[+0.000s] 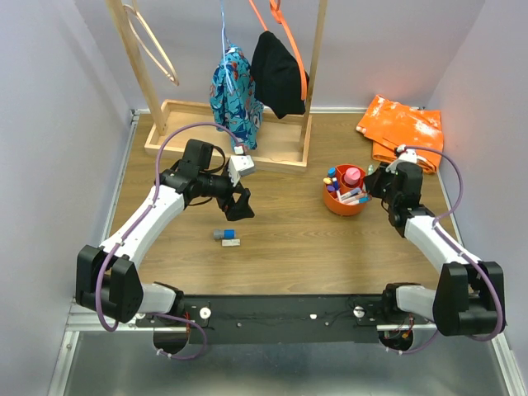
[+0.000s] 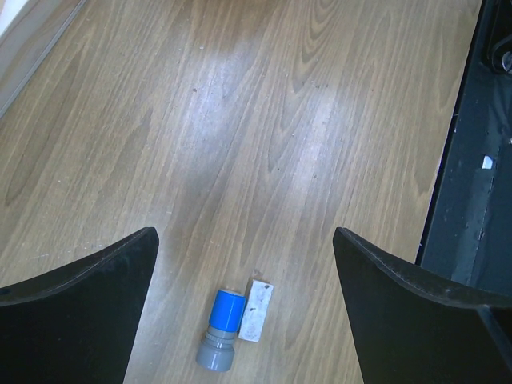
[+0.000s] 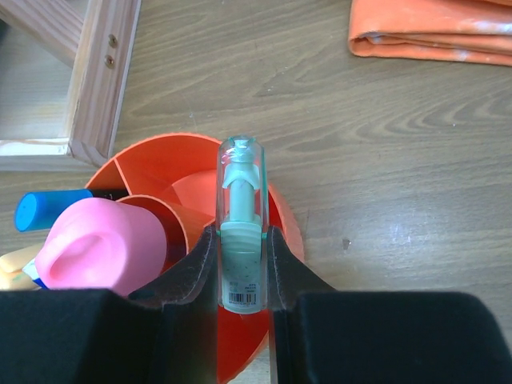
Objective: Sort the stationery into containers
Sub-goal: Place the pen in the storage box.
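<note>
Our right claw (image 3: pixel 242 240) clamps the mint-green clear-capped stick (image 3: pixel 241 192) over the round orange plastic cup (image 3: pixel 286 234) right of the tabletop's (image 1: pixel 289 243) middle; we should lower and release it there, left claw (image 2: pixel 244 237) wide open.

Top external: we look down from above and behind the robot over the whole table (image 1: pixel 289 256). Left wrist: we face down, close, at its middle-left. Right wrist: nearest, above the orange cup (image 3: pixel 160 152), shared with the top view, right
</note>
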Controlling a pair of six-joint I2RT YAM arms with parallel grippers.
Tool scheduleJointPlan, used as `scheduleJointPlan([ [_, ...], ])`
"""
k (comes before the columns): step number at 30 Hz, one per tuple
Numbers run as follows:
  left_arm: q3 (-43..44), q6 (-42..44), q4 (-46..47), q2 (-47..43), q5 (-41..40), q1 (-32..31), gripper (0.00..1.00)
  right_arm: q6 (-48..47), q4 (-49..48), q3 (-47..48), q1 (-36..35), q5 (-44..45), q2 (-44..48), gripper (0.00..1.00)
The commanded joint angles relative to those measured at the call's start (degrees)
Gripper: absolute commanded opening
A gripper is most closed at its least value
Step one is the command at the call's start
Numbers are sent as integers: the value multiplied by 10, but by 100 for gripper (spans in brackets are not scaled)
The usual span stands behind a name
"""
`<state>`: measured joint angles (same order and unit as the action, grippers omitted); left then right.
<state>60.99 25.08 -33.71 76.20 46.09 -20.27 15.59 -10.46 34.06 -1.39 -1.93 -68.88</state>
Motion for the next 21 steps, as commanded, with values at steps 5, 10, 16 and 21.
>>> scheduleJointPlan([
  [5, -4, 2, 1, 2, -8, -2, 99, 8, -17, 5, 4, -21, -5, 39],
  [10, -10, 0, 6, 0, -6, -2, 99, 12, 10, 21, 4, -16, 6, 42],
  [16, -13, -6, 18, 0, -3, -2, 99, 13, 30, 28, 4, -11, 21, 47],
  [21, -16, 14, 0, -3, -9, -2, 99, -8, 93, 83, 4, 17, 54, 47],
])
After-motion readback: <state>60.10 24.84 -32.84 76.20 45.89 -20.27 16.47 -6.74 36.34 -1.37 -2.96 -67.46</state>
